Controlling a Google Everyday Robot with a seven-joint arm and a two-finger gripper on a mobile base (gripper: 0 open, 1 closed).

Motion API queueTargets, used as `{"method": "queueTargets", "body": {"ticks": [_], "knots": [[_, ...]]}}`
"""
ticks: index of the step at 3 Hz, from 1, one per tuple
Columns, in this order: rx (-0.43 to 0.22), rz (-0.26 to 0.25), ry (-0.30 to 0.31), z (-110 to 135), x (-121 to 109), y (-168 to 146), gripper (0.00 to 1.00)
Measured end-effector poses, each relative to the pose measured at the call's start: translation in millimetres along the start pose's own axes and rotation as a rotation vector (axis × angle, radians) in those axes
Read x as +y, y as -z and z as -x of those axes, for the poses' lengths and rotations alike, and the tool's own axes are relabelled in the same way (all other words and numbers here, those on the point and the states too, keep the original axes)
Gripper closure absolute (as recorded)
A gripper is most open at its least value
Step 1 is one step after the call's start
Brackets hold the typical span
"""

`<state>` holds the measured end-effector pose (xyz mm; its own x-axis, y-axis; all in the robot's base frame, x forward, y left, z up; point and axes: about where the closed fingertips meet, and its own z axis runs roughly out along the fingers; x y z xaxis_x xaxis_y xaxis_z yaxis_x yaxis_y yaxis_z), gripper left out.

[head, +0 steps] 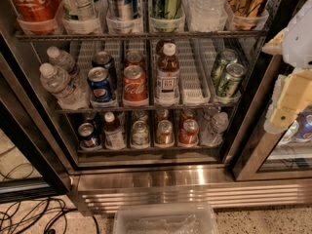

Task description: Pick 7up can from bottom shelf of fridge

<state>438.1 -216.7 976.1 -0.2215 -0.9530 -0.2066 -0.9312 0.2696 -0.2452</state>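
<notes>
One pale yellow-and-white plastic gripper (287, 101) hangs nearest the camera at the right edge, level with the middle rack and outside the cabinet. It is wide open and empty.

Lower down, a clear plastic tub (165, 217) sits on the speckled floor just before the ribbed steel base of the large stainless-steel fridge (195, 182).

Deeper in, on the dim wire bottom shelf (146, 149), the small pale green-and-silver 7up can (140, 133) stands upright at the front of its lane. It is between a white-capped brown bottle (114, 130) and an orange can (164, 132), well apart from the gripper.

This looks like the approach step, with no reach begun. The next move calls for dropping down and leftward, then entering under the middle rack in line with that lane, without knocking either neighbour.
</notes>
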Motion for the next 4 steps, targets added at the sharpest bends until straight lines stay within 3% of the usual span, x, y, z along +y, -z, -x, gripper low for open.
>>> {"method": "queueTargets", "body": {"ticks": [2, 4], "knots": [[-0.012, 0.011, 0.005, 1.2, 5.6, -13.4, 0.00], [-0.074, 0.100, -0.001, 9.2, 42.0, -111.2, 0.00]]}}
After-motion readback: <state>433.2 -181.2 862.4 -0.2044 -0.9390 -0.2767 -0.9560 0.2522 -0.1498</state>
